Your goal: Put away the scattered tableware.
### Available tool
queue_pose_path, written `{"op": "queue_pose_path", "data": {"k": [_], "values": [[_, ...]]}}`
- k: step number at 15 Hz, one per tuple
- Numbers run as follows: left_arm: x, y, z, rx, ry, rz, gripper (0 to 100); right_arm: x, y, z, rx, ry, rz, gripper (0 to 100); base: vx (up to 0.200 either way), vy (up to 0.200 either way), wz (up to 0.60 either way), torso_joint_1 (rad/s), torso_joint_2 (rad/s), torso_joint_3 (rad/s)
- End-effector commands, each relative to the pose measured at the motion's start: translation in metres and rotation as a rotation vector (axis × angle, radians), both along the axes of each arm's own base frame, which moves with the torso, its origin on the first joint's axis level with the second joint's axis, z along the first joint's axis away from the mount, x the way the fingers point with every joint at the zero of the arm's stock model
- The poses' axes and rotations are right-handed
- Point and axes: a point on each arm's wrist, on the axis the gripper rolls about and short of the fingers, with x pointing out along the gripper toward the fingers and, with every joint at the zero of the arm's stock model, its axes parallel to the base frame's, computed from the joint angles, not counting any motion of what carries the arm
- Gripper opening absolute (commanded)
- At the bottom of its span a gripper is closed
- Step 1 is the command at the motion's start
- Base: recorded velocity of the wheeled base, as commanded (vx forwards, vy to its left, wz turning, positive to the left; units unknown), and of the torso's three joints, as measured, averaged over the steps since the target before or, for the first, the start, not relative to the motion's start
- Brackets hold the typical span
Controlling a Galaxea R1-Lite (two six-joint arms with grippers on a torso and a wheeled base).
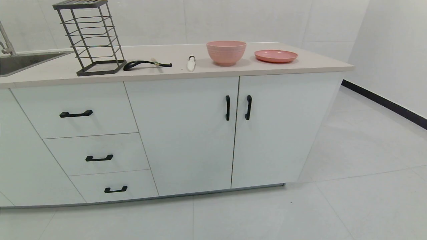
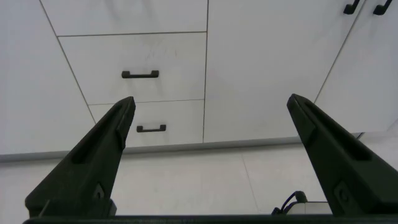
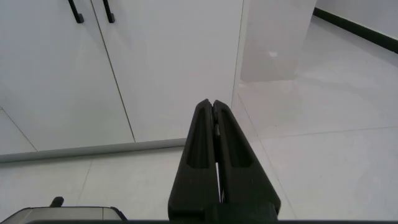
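Steel sink [image 1: 20, 61]: sat at the far left end of the counter [image 1: 320, 66].
Wire rack [image 1: 91, 36]: dark metal, stood upright near the sink.
Black ladle [image 1: 146, 64]: lay flat, right by the rack's base.
White utensil [image 1: 190, 63]: lay between ladle and bowl, close to the front edge.
Pink bowl [image 1: 226, 52]: upright, mid-counter, above the double doors [image 1: 196, 133].
Pink plate [image 1: 276, 55]: flat, just beside the bowl and apart from it.
Left gripper [image 2: 211, 102]: fingers spread wide, nothing between them, low before the drawers [image 2: 140, 62].
Right gripper [image 3: 212, 106]: fingers pressed together, holding nothing, low over the floor [image 3: 311, 162] by the cabinet doors.
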Motion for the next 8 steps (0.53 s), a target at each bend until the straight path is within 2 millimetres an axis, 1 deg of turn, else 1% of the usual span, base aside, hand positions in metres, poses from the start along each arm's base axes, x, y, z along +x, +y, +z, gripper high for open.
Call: {"op": "queue_pose_path", "data": {"k": [1,8], "values": [[0.0001,0.0000,0.0000,0.000,0.002,0.000,100,0.0000,0.0000,0.0002,0.000,-0.001,0.000,0,0.000,0.000,0.00,0.000,0.00,0.000],[0.0001,0.0000,0.0000,0.008,0.002,-0.001,100,0.0000,0.0002,0.0004,-0.012,-0.002,0.010,0,0.000,0.000,0.00,0.000,0.00,0.000]]}}
